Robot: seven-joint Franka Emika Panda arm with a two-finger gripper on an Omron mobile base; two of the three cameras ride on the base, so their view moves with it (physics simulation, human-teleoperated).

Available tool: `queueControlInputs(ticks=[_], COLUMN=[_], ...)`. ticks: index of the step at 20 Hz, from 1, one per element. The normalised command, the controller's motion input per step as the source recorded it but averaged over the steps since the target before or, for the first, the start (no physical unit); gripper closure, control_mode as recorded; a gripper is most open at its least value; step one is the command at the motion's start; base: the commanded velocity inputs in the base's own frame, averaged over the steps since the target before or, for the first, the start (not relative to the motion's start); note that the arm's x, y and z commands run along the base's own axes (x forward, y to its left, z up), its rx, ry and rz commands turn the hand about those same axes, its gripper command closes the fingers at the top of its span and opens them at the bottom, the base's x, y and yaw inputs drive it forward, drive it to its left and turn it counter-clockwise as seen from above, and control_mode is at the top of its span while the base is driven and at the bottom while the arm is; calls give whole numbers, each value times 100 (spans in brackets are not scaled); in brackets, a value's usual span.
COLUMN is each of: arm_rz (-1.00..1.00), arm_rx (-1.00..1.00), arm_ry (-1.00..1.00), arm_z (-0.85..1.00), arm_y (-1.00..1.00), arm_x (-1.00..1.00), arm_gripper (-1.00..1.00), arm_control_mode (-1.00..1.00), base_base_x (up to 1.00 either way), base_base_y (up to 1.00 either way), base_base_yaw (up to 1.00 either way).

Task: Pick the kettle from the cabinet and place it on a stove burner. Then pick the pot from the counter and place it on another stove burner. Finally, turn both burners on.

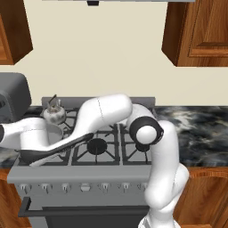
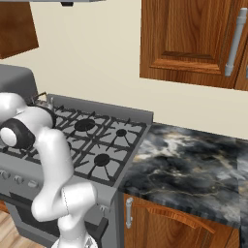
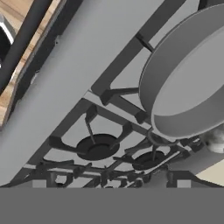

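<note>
At the stove's (image 1: pixel 84 176) left rear corner sits the kettle (image 1: pixel 54 114), squat and silvery with a thin dark arched handle. Just in front of it the pot (image 3: pixel 183 74), wide, shallow and matte grey, rests on the front-left grate. Both look placed, so the knobs (image 1: pixel 85 188) along the front edge come next, I'd say. With its fingers spread wide and holding nothing, the hand should drop squarely onto one small grey knob. Rightward lies the marbled countertop (image 2: pixel 193 160).
</note>
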Motion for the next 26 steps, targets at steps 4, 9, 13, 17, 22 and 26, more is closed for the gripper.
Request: queueControlInputs(ticks=[4,9,13,17,22,26], arm_rz=[0,0,0,0,0,4], arm_rx=[-10,-9,-4,0,0,0], arm_ry=[-13,-13,-2,-10,-14,-12], arm_z=[12,4,-2,-2,0,0], arm_y=[19,17,2,-3,-2,-23], arm_x=[-39,-38,-28,-58,-54,-40], arm_gripper=[-100,-100,-100,-100,-100,-100], arm_control_mode=[-100,-100,-100,-100,-100,-100], base_base_x=[0,0,0,0,0,0], base_base_y=[0,0,0,0,0,0], base_base_yaw=[0,0,0,0,0,0])
